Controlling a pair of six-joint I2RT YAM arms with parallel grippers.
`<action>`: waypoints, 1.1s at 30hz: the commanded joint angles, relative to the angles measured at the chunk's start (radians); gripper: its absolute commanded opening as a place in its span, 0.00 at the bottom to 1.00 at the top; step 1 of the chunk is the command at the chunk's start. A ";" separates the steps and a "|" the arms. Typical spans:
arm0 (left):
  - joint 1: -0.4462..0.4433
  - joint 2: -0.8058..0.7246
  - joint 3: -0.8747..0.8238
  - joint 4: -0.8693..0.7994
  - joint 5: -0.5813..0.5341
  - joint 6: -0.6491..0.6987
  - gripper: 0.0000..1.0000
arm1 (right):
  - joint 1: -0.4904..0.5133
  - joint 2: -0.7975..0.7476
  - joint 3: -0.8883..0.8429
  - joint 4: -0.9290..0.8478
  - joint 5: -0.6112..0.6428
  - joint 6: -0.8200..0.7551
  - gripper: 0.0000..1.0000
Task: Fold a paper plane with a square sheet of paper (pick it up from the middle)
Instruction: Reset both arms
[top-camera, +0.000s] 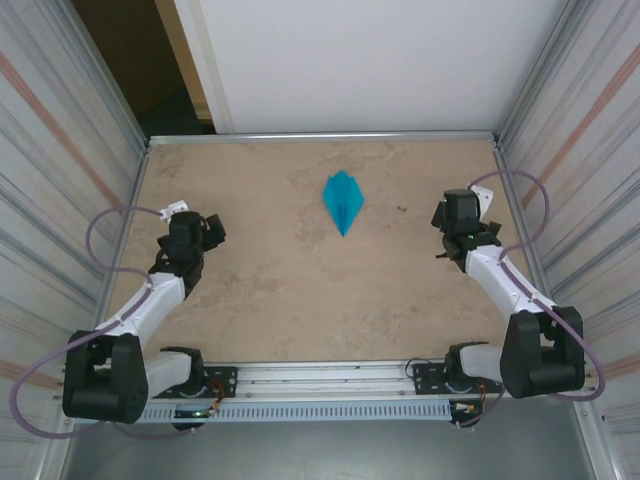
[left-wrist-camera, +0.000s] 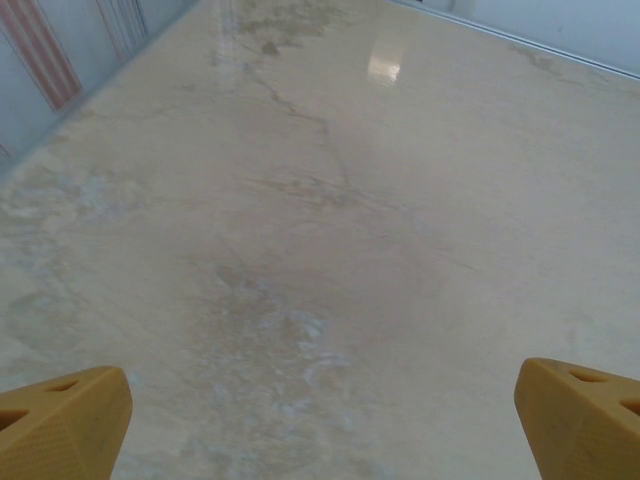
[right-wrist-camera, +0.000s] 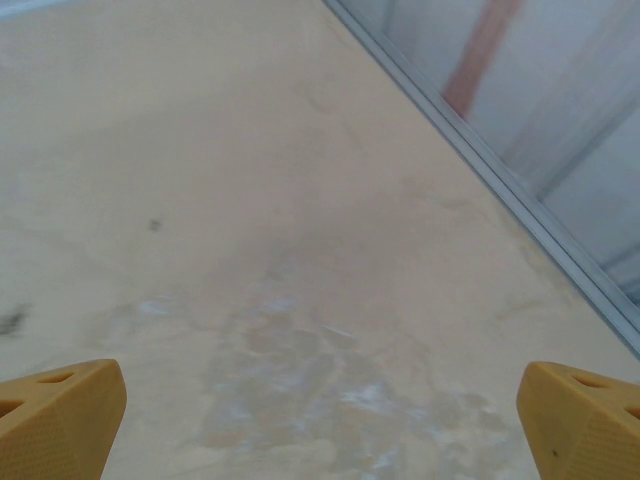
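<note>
The teal-blue square sheet of paper lies folded as a pointed paper plane (top-camera: 343, 200) on the table's far middle, its tip toward the arms. Nothing touches it. My left gripper (top-camera: 207, 229) hovers over the left part of the table, well to the left of the plane. In the left wrist view the left gripper (left-wrist-camera: 320, 425) is open, its yellow fingertips (left-wrist-camera: 62, 420) wide apart over bare table. My right gripper (top-camera: 458, 214) is off to the plane's right, near the right wall. In the right wrist view the right gripper (right-wrist-camera: 320, 420) is open with nothing between its fingertips (right-wrist-camera: 580, 415).
The beige marbled table (top-camera: 280, 290) is boxed in by corrugated metal walls at left (top-camera: 60, 180) and right (top-camera: 590, 150) and a white panel (top-camera: 380, 60) behind. A metal rail (top-camera: 320, 380) carries both arm bases at the near edge.
</note>
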 joint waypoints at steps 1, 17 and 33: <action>0.027 0.015 -0.040 0.170 -0.082 0.125 0.99 | -0.052 -0.013 -0.040 0.101 -0.006 0.022 0.99; 0.126 0.207 -0.195 0.656 0.373 0.345 0.99 | -0.157 0.101 -0.324 0.752 -0.350 -0.185 0.99; 0.127 0.356 -0.145 0.699 0.425 0.369 0.99 | -0.123 0.283 -0.346 0.972 -0.436 -0.277 0.99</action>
